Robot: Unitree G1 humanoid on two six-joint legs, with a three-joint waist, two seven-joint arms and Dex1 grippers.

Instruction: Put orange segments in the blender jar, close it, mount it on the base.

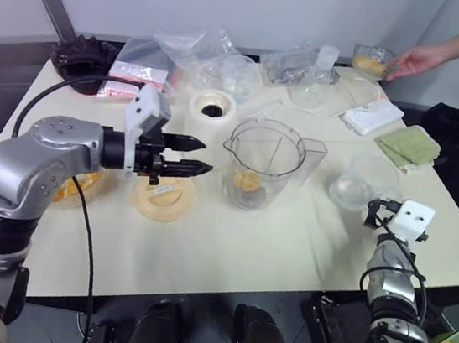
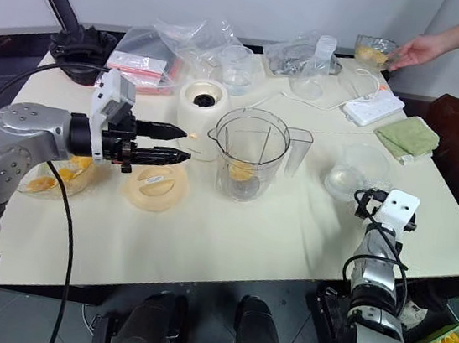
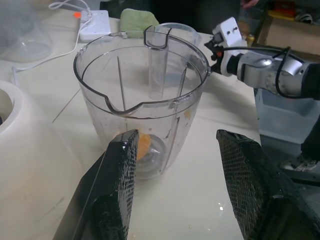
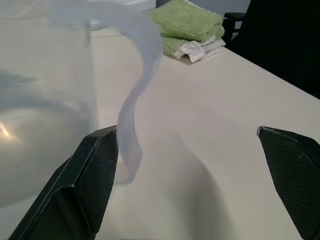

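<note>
The cream table [image 1: 228, 247] carries the large clear plastic blender jar [image 1: 257, 165] near its middle, one orange segment [image 1: 246, 180] lying by the blade. The white cylindrical base [image 1: 213, 106] stands behind-left. The left gripper [image 1: 200, 157] hovers beside the jar, jaws parted, empty. The right gripper [image 4: 192, 170], near the right edge, gapes wide, empty. More fruit likely needed: drop pieces centrally through the mouth, clear of the rim.

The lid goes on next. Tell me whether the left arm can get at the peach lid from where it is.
Probably yes. The left end effector hangs open well above the peach lid, which lies flat on bare table beside the blender jar, with nothing on top.
</note>
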